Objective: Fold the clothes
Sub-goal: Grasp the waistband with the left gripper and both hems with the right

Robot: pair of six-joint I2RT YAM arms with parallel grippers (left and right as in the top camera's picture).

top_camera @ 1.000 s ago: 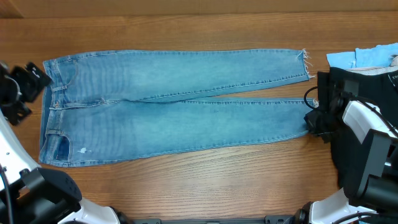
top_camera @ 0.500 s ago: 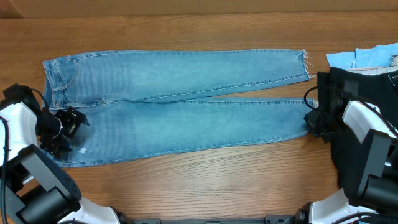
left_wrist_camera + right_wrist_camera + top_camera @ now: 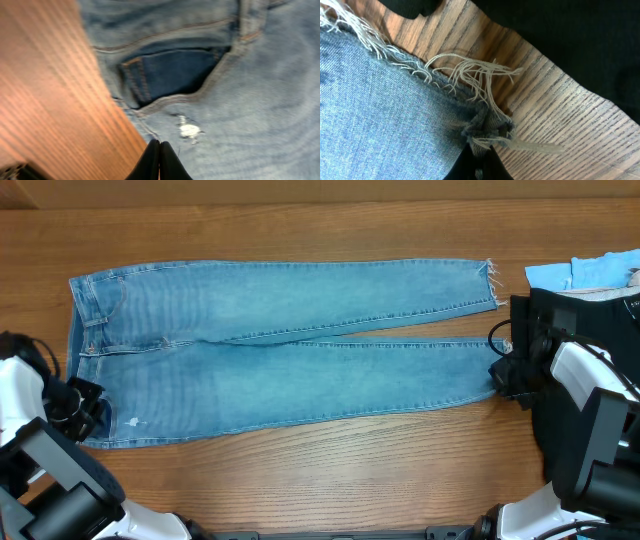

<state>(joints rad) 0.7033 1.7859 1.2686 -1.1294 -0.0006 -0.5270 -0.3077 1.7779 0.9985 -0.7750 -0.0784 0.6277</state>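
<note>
**Overhead:** light blue faded denim jeans (image 3: 300, 370) are lying flat across the brown wooden table (image 3: 350, 470). The left claw (image 3: 85, 408) is at their waist corner and the right claw (image 3: 500, 375) at a leg hem.

**Left wrist:** the left claw is hovering shut above the jeans' edge, near the dark pocket opening (image 3: 170, 75).

**Right wrist:** the right claw is pinching the frayed hem corner (image 3: 487, 127).

This looks like a robot lab bench: a plain wood-grain table (image 3: 320, 475) with a left arm (image 3: 35, 465) and a right arm (image 3: 590, 420) at its ends, jeans (image 3: 280, 360) spread flat between them, and blue cloth (image 3: 590, 272) piled at one edge.
</note>
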